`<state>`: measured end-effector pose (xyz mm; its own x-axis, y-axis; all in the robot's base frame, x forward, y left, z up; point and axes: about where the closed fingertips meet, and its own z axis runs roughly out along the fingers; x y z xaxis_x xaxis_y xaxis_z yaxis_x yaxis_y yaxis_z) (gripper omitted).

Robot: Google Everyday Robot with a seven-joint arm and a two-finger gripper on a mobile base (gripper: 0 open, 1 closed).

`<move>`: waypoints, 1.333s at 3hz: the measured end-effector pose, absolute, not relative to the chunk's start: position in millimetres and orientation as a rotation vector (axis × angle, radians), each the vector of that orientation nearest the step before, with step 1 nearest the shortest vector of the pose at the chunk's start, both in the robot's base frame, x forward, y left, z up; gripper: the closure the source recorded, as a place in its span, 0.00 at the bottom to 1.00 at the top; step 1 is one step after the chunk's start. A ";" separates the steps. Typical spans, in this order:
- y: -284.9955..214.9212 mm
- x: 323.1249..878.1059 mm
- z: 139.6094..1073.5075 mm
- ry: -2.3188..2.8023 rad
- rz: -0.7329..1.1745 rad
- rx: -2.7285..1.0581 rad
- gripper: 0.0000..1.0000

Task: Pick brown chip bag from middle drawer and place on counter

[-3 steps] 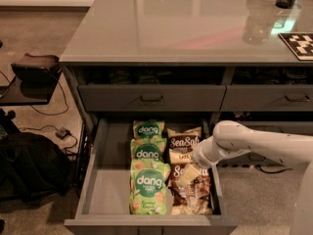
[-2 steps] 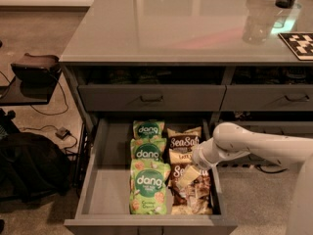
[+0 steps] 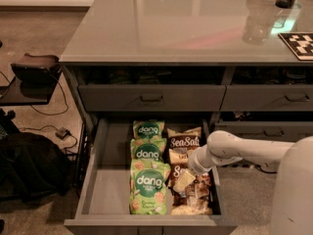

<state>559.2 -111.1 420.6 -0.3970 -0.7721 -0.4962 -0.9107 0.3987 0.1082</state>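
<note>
The hand (image 3: 184, 181) is held low inside the open middle drawer (image 3: 105, 190), reached in from the right by the white arm (image 3: 244, 151). The hand is wide open, though whether it is closed on anything cannot be told. The brown chip bag (image 3: 195, 199) is found directly beneath the hand and lies flat on the drawer floor. The second brown bag (image 3: 184, 143) lies just beyond the hand, toward the back of the drawer. A row of three green bags (image 3: 148, 185) is packed just to the left of the hand, touching or nearly touching the brown ones. The counter (image 3: 186, 28) is seen well above and behind the hand, and nothing has been set on it from the drawer yet.

Several risks can be judged from here. Because the bags are crowded, a neighbouring green bag or the second brown bag could be pinched along with the target. A crinkly, air-filled bag may slip if only a loose fold is caught. On the way up, the bag or the arm could be snagged on the right drawer wall or on the closed drawer front above.

Compared with the earlier frames, almost nothing is changed: the hand is kept at much the same spot over the same bag, perhaps a shade lower, and all the bags are left as they lay.
</note>
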 end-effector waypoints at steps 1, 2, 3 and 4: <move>-120.6 564.2 388.8 2.308 0.492 -1.426 0.00; -129.1 562.8 363.0 2.335 0.482 -1.416 0.00; -129.1 562.8 367.3 2.335 0.482 -1.416 0.18; -129.0 562.9 367.7 2.335 0.482 -1.416 0.42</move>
